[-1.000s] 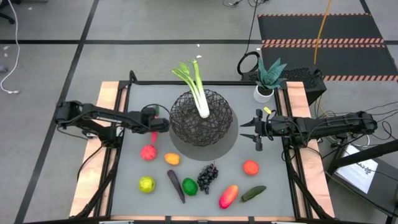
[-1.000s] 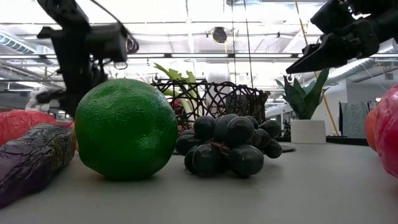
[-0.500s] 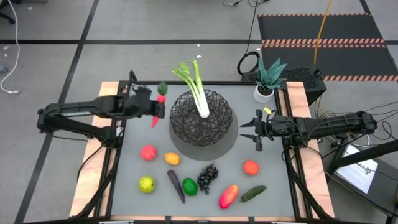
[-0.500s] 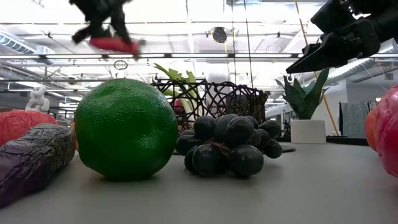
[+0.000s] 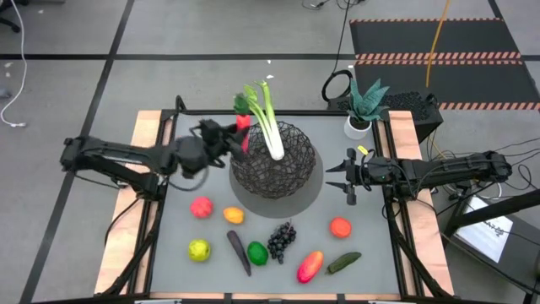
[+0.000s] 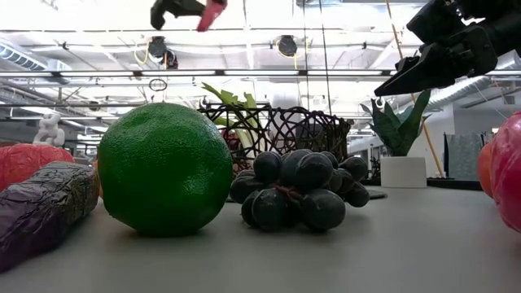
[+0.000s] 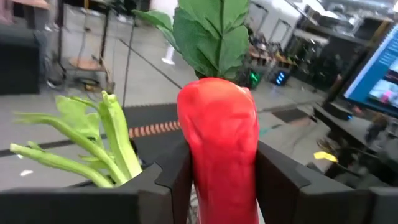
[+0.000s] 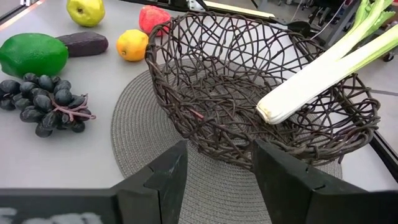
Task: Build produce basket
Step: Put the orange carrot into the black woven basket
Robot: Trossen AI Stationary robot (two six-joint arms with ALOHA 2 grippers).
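Left gripper (image 5: 239, 135), raised above the table (image 5: 194, 160), with its fingers (image 7: 171, 177) clamped on the two sides of a red carrot (image 7: 221, 146); the carrot's green top (image 7: 211, 31) points away from the wrist. In the high view the gripper and carrot (image 5: 244, 133) sit over the upper left rim of the wire basket (image 5: 274, 160), just beside the leek (image 5: 268, 127). The leek leans in the basket, white end down inside the wire bowl (image 8: 261, 93) and green leaves (image 7: 93, 140) out over the rim, right next to the held carrot. The basket stands on a round grey mat (image 8: 143, 143).

Right gripper (image 5: 348, 177), on the far side of the basket from the left gripper, level with the basket's wall and apart from it. Its fingers (image 8: 165, 177) stand apart with nothing between them; the basket lies directly ahead of them.

Loose produce on the table, all on the side of both grippers away from the potted plant (image 5: 363, 105): red fruit (image 5: 201, 207), small orange fruit (image 5: 234, 216), yellow-green fruit (image 5: 198, 250), purple eggplant (image 5: 239, 252), green fruit (image 5: 257, 252), dark grapes (image 5: 282, 240), a second orange fruit (image 5: 340, 226), a red-and-yellow fruit (image 5: 310, 266) and a cucumber (image 5: 343, 263). None touches a gripper.
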